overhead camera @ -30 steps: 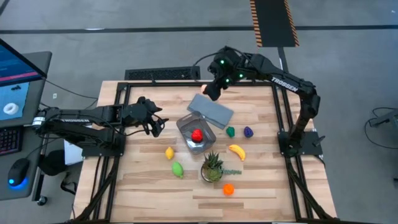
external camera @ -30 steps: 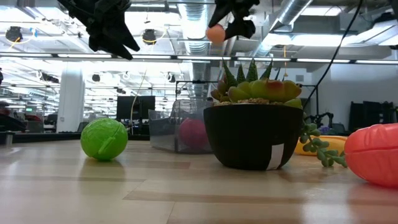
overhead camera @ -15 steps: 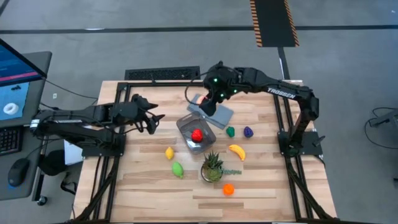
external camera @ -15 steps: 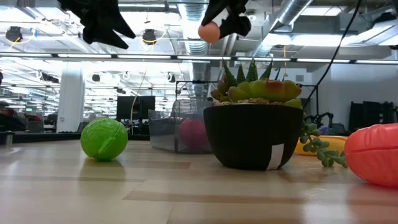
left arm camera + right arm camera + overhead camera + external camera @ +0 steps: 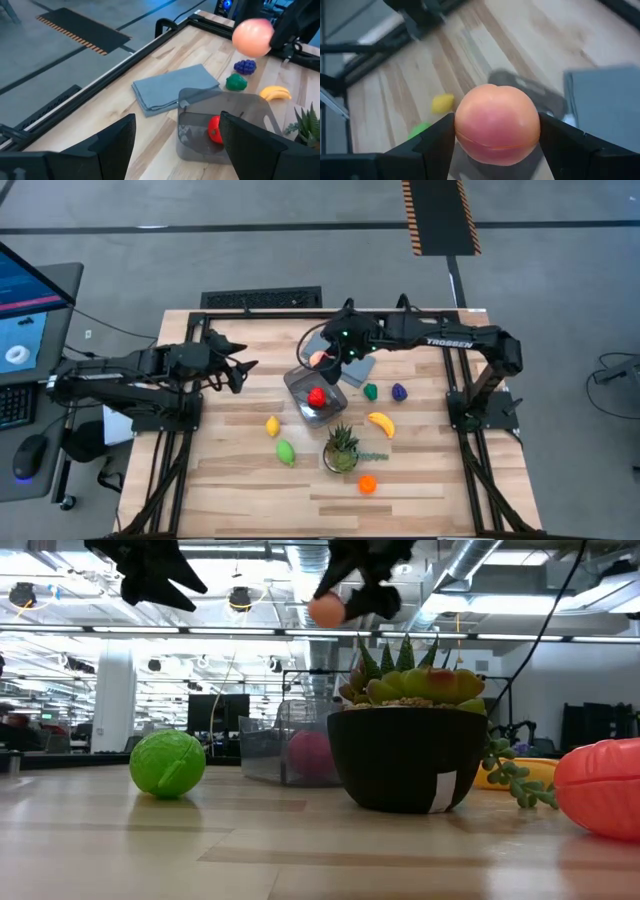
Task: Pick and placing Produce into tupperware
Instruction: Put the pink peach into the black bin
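Observation:
My right gripper (image 5: 325,357) is shut on a pink-orange toy peach (image 5: 318,359) and hangs above the far rim of the clear tub (image 5: 316,396). The tub stands at mid-table with a red fruit (image 5: 317,396) lying in it. In the low view the peach (image 5: 326,610) is high over the tub (image 5: 275,750). My left gripper (image 5: 236,369) is open, in the air left of the tub, touching nothing. A yellow fruit (image 5: 272,425), a green one (image 5: 286,451), a banana (image 5: 380,422), a small green piece (image 5: 371,391), purple grapes (image 5: 400,392) and an orange piece (image 5: 367,484) lie on the table. My right gripper pinches the peach (image 5: 496,131) between its two fingers (image 5: 437,145), one on each side of the round body. The fingers reach it slanting down from the table's far right. The peach is lifted clear, over the tub's rim (image 5: 530,92).
The folded grey-blue cloth (image 5: 352,364) lies just beyond the tub, partly under my right arm. A spiky potted plant (image 5: 341,448) stands near of the tub, between the banana and the green fruit. Bare wood lies on the table's left and near parts.
My right gripper has carried the peach from near the table's far edge toward the near left and somewhat down, ending above the tub's far rim. My left gripper has drawn back a little toward the table's left edge and risen slightly.

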Tool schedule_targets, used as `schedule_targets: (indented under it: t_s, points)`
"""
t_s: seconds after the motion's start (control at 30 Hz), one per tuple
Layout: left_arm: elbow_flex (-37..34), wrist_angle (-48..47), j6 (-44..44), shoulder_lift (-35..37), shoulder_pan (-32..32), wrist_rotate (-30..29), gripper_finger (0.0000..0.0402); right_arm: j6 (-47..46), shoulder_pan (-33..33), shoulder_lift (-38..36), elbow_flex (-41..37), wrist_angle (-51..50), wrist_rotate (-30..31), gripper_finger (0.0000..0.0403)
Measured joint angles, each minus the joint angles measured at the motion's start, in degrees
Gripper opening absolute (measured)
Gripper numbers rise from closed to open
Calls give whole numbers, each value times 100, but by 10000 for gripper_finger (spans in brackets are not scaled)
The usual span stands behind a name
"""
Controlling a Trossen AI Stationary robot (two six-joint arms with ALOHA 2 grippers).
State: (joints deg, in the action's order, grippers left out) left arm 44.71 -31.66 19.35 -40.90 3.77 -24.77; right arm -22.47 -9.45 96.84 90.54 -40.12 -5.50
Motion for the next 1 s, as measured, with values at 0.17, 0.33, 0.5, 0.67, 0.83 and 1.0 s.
schedule_targets:
  t_s: [0.17, 0.33, 0.5, 0.67, 0.83, 1.0]
  points:
    - [2, 17, 8, 16, 2, -40, 273, -271, 45, -192, -732, 891, -12, 282]
    - [2, 36, 74, 17, 2, -109, 273, -399, 179, -109, -1211, 1693, -36, 282]
    - [2, 65, 95, 19, 0, -111, 273, -459, 226, 120, -1396, 1970, -48, 282]
    - [2, 69, 127, 19, 2, -146, 273, -520, 219, 447, -1383, 2274, -48, 282]
    - [2, 65, 127, 17, 0, -155, 273, -716, 223, 814, -1389, 2525, -197, 282]
    - [2, 53, 133, 19, 0, -157, 273, -843, 238, 1115, -1402, 2774, -308, 282]
